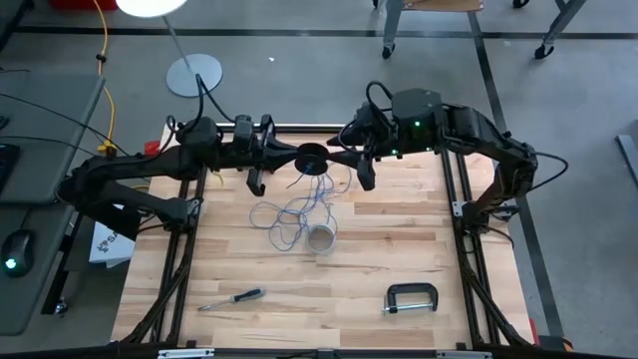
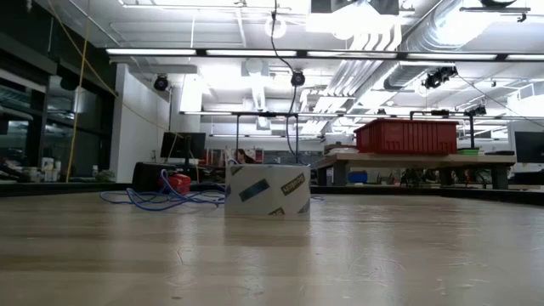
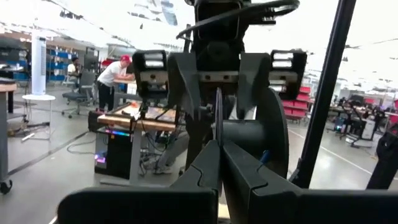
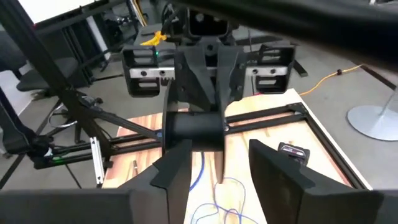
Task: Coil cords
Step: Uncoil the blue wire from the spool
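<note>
We hold the black plastic spool aloft, left gripper clamped on its flange, right gripper spread around it, so the thin blue and grey cords can wind on.

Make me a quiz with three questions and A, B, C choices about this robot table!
1. Where is the tape roll?
A) beside the tangled cords
B) on the clamp
C) on the floor

2. What colour is the brighter cord?
A) red
B) blue
C) green

3. How are the right gripper fingers?
A) apart
B) pressed together
C) out of sight

Answers:
1 A, it stands on the table right by the cord loops.
2 B, blue loops lie mixed with pale grey ones.
3 A, the right wrist view shows a wide gap between them, while the left gripper pinches the black spool.
</note>
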Controlling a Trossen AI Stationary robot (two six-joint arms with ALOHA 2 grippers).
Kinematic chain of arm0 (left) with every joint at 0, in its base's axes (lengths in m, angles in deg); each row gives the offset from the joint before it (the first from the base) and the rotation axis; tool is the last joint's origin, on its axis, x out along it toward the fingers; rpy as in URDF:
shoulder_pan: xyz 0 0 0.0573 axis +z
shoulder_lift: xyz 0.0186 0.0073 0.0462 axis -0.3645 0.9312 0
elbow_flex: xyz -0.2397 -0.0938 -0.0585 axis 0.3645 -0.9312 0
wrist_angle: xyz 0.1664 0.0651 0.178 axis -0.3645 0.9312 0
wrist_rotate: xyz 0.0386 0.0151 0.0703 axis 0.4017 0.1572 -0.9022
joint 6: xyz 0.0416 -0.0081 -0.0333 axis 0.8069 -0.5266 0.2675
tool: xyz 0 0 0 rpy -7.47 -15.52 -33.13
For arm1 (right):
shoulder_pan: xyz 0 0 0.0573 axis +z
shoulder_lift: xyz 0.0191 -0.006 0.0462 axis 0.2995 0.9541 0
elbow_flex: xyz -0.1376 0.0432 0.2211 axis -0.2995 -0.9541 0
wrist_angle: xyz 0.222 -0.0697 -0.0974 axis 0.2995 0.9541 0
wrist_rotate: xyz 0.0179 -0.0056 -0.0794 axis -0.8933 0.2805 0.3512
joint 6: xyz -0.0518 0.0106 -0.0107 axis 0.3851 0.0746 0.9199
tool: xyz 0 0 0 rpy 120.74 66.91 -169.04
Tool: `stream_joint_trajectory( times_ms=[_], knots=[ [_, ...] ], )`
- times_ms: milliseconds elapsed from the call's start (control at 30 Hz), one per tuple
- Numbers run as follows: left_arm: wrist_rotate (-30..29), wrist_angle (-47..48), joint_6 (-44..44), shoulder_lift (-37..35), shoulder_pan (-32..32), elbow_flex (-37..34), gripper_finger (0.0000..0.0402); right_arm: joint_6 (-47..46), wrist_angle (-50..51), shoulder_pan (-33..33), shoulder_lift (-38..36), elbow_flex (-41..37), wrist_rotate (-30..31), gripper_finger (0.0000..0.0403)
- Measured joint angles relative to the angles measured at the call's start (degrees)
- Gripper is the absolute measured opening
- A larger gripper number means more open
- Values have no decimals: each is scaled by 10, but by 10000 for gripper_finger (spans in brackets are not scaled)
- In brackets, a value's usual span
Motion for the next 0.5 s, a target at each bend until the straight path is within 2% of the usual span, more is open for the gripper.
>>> stream_joint_trajectory(
  times_ms=[200, 300, 400, 500],
  knots=[
    [-1, -30, -4, 13, 0, 0, 0, -2, 4, 0, 6, 0, -4, 112],
    [0, -17, -6, 14, 0, 0, 0, -4, 1, 0, 6, 0, -3, 75],
    [0, -12, -6, 14, 0, 0, 0, -4, 3, 0, 5, 0, -3, 19],
    [-2, -13, -6, 14, 0, 0, 0, -14, 2, 0, 4, 0, -2, 6]
  ],
)
